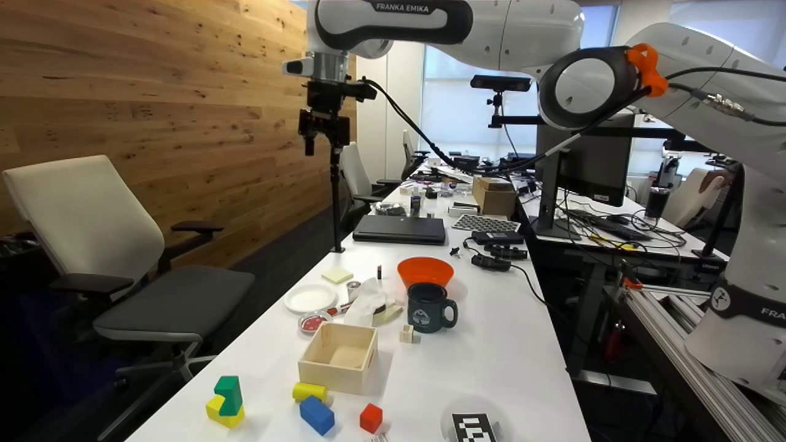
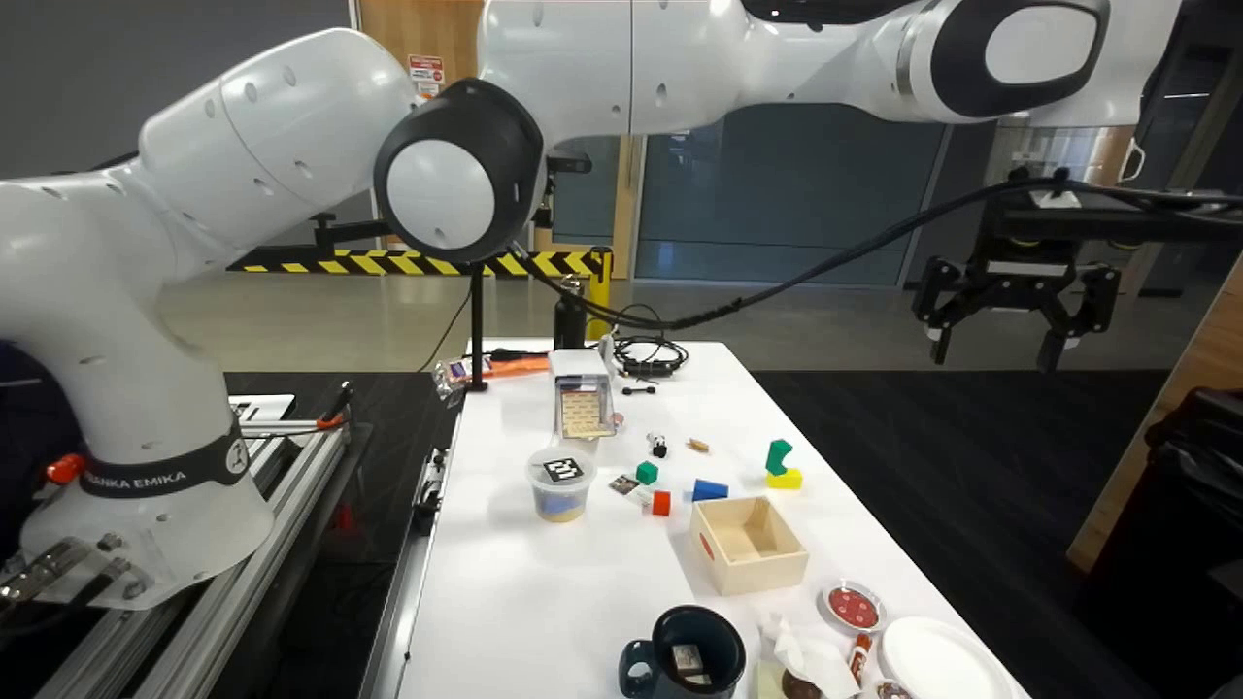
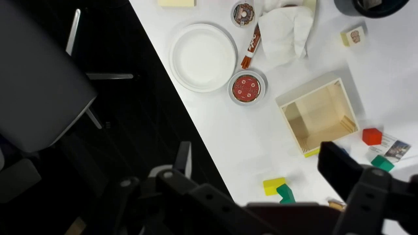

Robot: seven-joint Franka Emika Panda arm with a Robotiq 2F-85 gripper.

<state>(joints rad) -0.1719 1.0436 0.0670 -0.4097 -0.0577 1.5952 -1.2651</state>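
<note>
gripper (image 2: 994, 351) hangs high above table (image 2: 544, 602) level, jaws spread wide. wrist view: wooden box (image 3: 320, 112) at 2 o'clock from it; from the box, yellow block (image 3: 271, 186) at 7 with green block (image 3: 286, 193) on top, red block (image 3: 372, 136) at 4, plate (image 3: 203, 58) at 10, mug (image 3: 348, 8) at 1.

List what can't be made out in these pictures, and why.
Wrist view: most of the blue block, hidden by the tool.
Wrist view: all but a sliver of the yellow cylinder, hidden by the wooden box.
Wrist view: print on the card, too small to read.
In an exterior view: what the brown thing is, partly covered by white tissue and cut off by the bottom edge.
</note>
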